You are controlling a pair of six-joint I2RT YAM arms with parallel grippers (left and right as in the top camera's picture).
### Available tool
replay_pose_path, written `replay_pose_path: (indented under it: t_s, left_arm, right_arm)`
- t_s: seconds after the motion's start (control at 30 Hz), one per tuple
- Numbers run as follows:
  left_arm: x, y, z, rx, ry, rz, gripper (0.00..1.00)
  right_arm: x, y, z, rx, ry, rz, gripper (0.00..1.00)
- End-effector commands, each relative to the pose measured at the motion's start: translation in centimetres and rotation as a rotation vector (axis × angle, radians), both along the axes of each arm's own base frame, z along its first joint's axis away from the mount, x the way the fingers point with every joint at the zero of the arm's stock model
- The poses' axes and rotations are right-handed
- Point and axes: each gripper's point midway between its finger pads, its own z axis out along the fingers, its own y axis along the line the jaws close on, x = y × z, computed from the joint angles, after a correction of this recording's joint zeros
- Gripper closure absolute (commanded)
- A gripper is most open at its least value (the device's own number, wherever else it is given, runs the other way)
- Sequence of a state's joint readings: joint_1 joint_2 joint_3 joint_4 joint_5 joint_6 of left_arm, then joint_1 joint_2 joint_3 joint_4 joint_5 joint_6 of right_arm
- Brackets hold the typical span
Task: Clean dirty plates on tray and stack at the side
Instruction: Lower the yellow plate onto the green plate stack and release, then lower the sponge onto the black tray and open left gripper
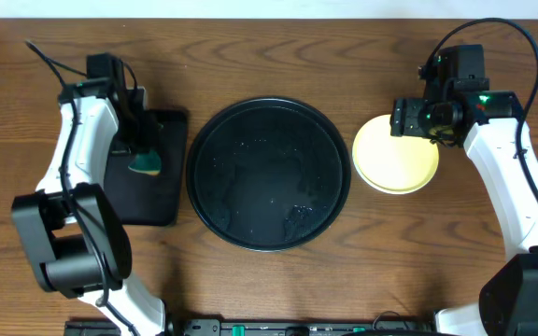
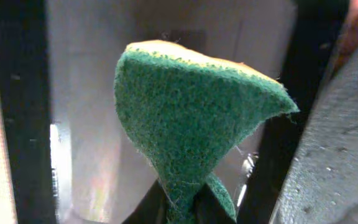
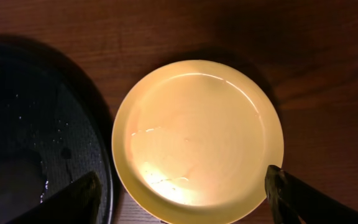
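Green sponge [image 2: 191,118] with a yellow backing filled the left wrist view, pinched at its narrow middle by the left gripper [image 1: 141,149], whose jaws were clamped on it. Overhead, that gripper hung over the small tray [image 1: 152,201], which lay on the table [image 1: 269,47] just beside the tray [image 1: 250,187], at its 9 o'clock. The tray was black and round, its floor glistening with scattered droplets. At its 3 o'clock, just off its rim and on the bare wood, sat the yellow plate [image 3: 197,137], upright, with a wet sheen and faint streaks in its centre. The right gripper [image 3: 182,186] hovered above the plate with its jaws spread wide, gripping nothing; in the right wrist view its fingers [image 3: 73,202] showed at the plate's 7 and 4 o'clock, outside the rim. Whether other plates lay under the yellow one could not be told.
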State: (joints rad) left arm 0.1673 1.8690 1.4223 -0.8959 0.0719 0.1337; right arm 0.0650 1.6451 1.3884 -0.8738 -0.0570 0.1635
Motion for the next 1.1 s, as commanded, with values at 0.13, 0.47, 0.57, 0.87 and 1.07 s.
replay_pose_path:
  t_s: [0.13, 0.47, 0.57, 0.87, 1.07]
  left_arm:
    - [-0.4, 0.1, -1.7, 0.009, 0.015, -0.010, 0.83]
    - [-1.1, -0.2, -1.4, -0.009, 0.048, 0.026, 0.57]
    - [-1.4, -0.2, 0.2, -0.013, 0.062, 0.026, 0.57]
    - [-0.3, -5.0, 12.8, -0.251, -0.236, -0.030, 0.44]
    - [-1.5, -5.2, 16.4, -0.235, -0.336, -0.045, 0.24]
  right_arm:
    - [-0.2, 0.3, 0.2, -0.003, 0.002, 0.022, 0.18]
    - [-0.5, 0.4, 0.1, 0.001, 0.013, 0.024, 0.18]
    - [-0.1, 0.8, 0.5, 0.025, -0.006, 0.035, 0.19]
    - [1.6, 1.2, 6.2, 0.037, -0.160, 0.065, 0.20]
    - [1.8, 1.2, 13.0, 0.043, -0.331, 0.067, 0.15]
